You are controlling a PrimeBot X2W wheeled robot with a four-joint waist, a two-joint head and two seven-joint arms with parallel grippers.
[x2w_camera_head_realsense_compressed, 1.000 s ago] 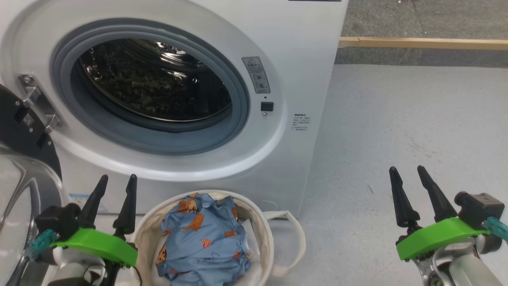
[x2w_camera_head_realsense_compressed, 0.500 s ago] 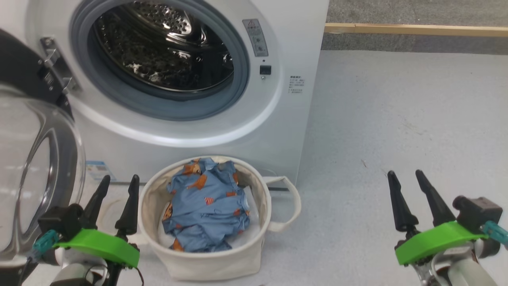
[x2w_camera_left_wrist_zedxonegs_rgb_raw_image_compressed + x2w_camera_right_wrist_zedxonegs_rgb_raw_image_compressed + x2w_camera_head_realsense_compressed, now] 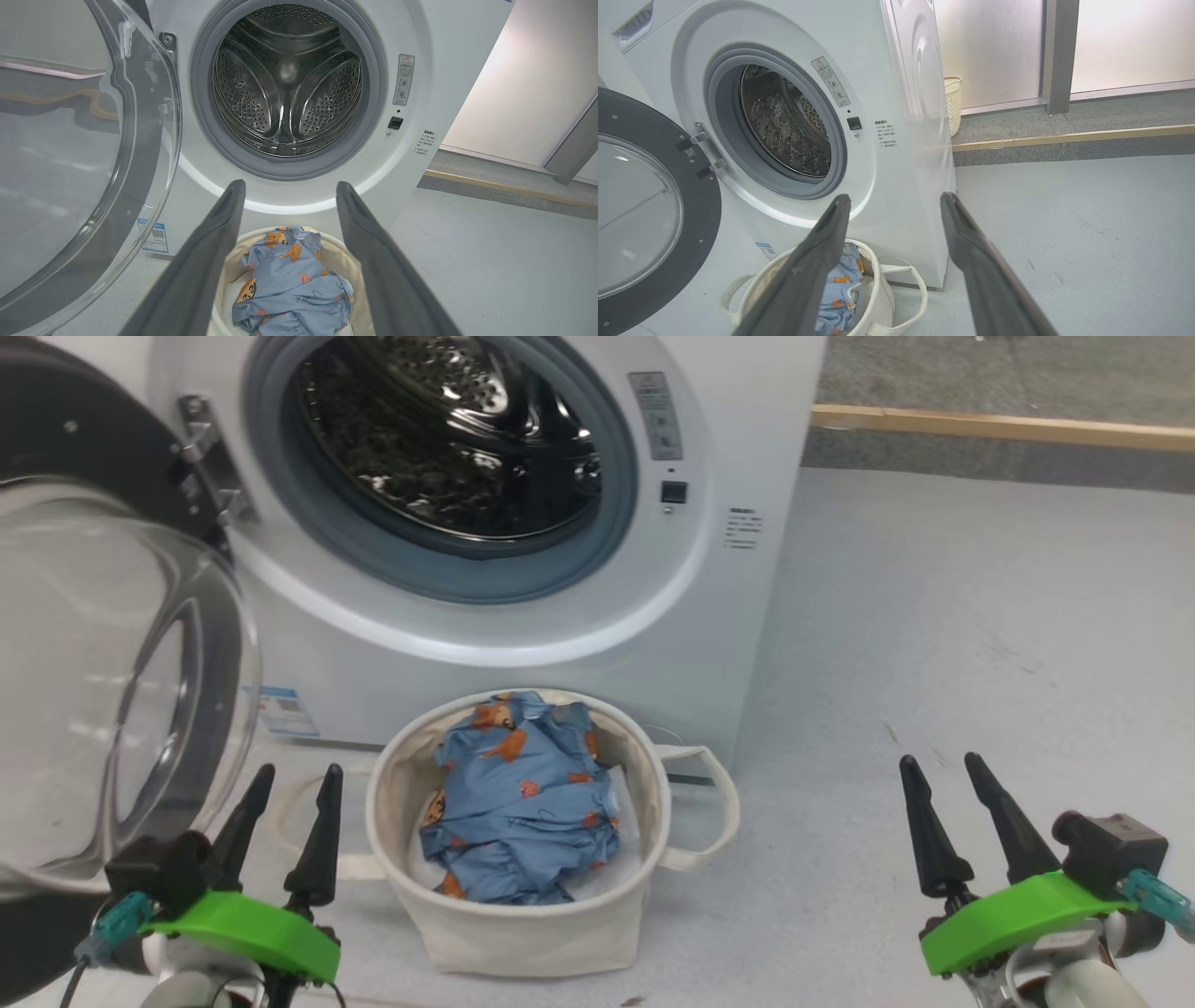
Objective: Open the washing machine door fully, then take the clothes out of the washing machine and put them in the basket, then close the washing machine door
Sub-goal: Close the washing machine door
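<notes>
**STATUS: DOOR OPEN, CLOTHES IN BASKET**

My left gripper (image 3: 299, 770) and right gripper (image 3: 937, 759) both stand spread, holding nothing, in front of the washing machine (image 3: 728, 616). One basket (image 3: 523, 933) sits just before the machine's front, with one bundle of the clothes (image 3: 523, 793) inside. One washing machine door (image 3: 93, 439) hangs open from the machine's hinge side. The left wrist view shows the drum's (image 3: 287, 79) rear wall. The right wrist view shows one lattice bin (image 3: 952, 100) behind the machine.
</notes>
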